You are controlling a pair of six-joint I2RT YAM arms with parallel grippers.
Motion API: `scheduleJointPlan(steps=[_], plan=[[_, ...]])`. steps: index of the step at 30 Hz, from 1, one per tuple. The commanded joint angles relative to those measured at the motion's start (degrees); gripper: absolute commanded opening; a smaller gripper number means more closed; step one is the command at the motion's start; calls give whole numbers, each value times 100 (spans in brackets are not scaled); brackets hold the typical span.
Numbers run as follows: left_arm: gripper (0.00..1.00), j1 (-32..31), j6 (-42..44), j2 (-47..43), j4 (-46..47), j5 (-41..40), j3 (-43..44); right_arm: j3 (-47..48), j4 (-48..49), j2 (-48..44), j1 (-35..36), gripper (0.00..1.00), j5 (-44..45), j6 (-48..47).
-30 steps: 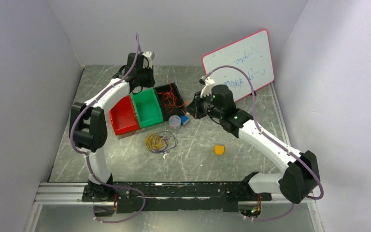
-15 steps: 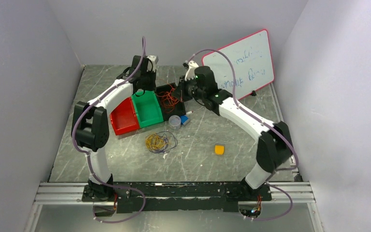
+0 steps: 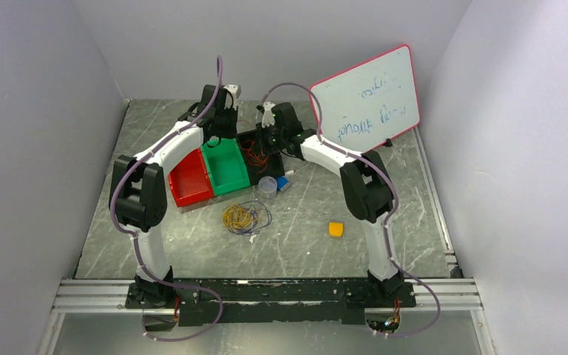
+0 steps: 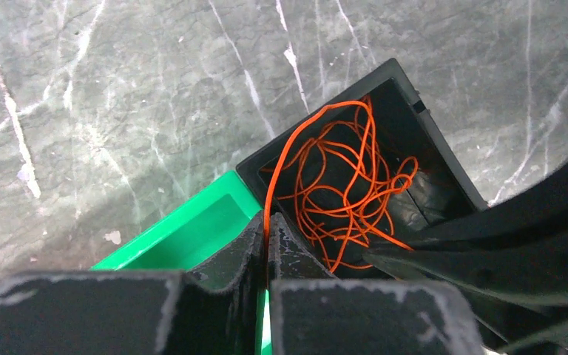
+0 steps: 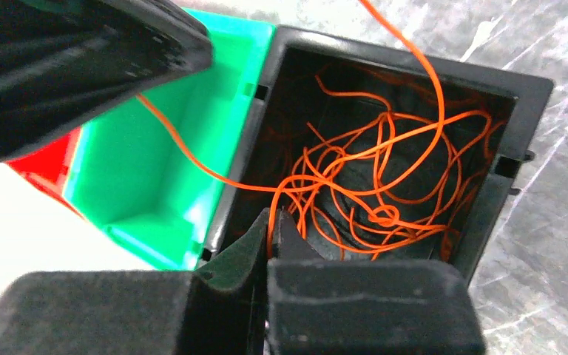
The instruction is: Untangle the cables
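The orange cable (image 4: 347,188) lies in loose loops inside the black bin (image 4: 444,174) at the back of the table; it shows in the right wrist view (image 5: 384,185) and from above (image 3: 260,151). My left gripper (image 4: 268,233) is shut on a strand of it above the bin's edge. My right gripper (image 5: 274,222) is shut on another strand over the black bin (image 5: 521,96). Both grippers meet over the bin in the top view, left (image 3: 222,127), right (image 3: 268,134). A yellow and dark purple cable tangle (image 3: 244,217) lies on the table in front of the bins.
A green bin (image 3: 224,164) and a red bin (image 3: 189,177) stand left of the black bin (image 3: 275,159). A clear cup (image 3: 268,186), a small blue object (image 3: 282,183) and a yellow block (image 3: 336,228) lie on the table. A whiteboard (image 3: 366,96) leans at back right.
My right arm has swung left from beside the whiteboard to over the black bin. My left gripper shifted slightly right at first, then stayed put.
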Motion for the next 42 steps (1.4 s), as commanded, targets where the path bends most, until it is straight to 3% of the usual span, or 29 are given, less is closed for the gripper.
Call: scheduleJointPlan(steps=[1,10,22,25,37,42], plan=[[7,-19,61,-84,-22,-417,6,499,-121,327,-21,0,-249,-256],[7,-18,47,-75,57,39,3,880,-672,719,55,0,1051,-440],[7,-16,-1,-84,102,113,-21,1188,-1067,1160,356,5,1417,-774],[7,-29,-14,-66,78,79,0,909,-834,900,365,18,1454,-784],[7,-179,-1,-56,64,-3,3,-885,-63,-1259,356,42,1894,-735],[9,-302,-15,-64,60,-50,4,-1816,118,-2144,352,62,1892,-619]])
